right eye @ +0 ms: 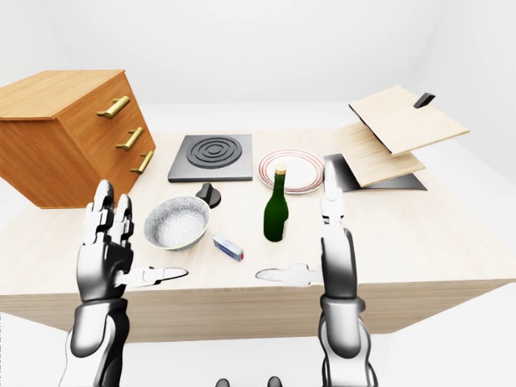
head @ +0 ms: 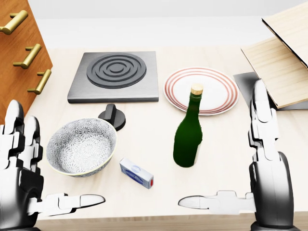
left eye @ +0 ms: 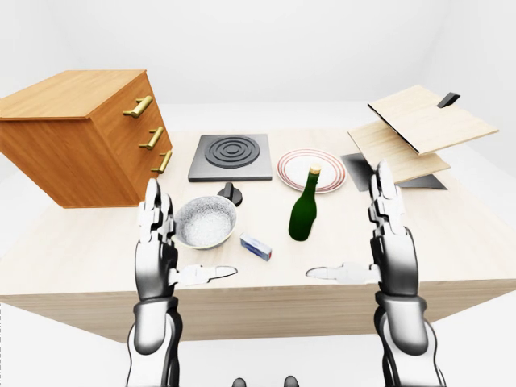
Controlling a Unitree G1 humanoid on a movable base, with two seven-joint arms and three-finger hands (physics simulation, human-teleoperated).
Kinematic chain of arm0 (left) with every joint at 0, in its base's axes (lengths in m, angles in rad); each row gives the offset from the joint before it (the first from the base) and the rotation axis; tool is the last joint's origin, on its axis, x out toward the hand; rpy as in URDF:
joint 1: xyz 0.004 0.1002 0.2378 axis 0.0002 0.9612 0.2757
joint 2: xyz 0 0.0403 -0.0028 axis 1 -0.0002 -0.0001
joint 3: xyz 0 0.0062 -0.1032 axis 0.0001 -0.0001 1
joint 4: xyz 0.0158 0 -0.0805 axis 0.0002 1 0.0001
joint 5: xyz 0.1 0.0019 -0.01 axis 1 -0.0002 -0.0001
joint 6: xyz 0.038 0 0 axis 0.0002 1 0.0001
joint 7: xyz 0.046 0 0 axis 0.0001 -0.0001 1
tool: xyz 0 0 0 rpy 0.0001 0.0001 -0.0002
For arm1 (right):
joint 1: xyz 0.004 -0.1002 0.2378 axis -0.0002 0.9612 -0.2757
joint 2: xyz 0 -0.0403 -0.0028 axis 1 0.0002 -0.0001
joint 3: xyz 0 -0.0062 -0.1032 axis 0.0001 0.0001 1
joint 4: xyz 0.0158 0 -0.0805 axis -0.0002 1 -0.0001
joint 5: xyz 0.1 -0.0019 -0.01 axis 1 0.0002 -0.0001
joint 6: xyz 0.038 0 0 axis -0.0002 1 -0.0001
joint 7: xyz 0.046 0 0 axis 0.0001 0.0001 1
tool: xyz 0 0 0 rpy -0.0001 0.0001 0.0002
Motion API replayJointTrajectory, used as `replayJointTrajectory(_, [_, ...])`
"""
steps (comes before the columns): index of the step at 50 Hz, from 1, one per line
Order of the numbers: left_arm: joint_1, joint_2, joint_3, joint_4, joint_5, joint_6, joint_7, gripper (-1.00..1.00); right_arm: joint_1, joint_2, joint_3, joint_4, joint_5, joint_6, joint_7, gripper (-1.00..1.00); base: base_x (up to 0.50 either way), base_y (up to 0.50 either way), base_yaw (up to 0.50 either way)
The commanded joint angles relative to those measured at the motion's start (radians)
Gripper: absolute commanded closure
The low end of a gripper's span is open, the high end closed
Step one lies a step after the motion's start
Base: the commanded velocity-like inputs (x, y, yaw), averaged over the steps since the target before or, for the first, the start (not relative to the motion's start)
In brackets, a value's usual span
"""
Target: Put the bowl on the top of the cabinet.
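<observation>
The grey patterned bowl (head: 82, 146) stands upright on the light table, at the lower left of the head view. The wooden cabinet (left eye: 76, 133) with three brass handles stands at the table's left; its flat top (left eye: 72, 93) shows in the left-eye view. My left hand (head: 45, 166) is open, fingers up and thumb out, to the left of the bowl and apart from it. My right hand (head: 231, 159) is open and empty, to the right of the green bottle (head: 188, 134).
A black hotplate (head: 115, 72) and a black knob (head: 112, 115) lie above the bowl. A red-rimmed plate (head: 201, 89) lies behind the bottle. A small blue-and-white box (head: 136, 173) lies right of the bowl. Wooden boards (head: 279, 62) on a dark mat are at the right.
</observation>
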Motion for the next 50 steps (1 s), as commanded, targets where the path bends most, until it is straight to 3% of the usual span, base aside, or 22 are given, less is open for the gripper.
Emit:
replayJointTrajectory(1, [0.029,-0.007,0.008,-0.080,0.009,0.000,0.020,-1.00,0.028,0.005,0.001,-0.119,-0.064,0.000,-0.014,-1.00,0.00,0.25,0.00])
replayJointTrajectory(50, [0.015,-0.002,0.005,-0.051,0.011,0.000,0.014,-1.00,0.022,0.003,0.004,-0.083,-0.058,0.000,-0.008,-1.00,0.00,0.43,0.00])
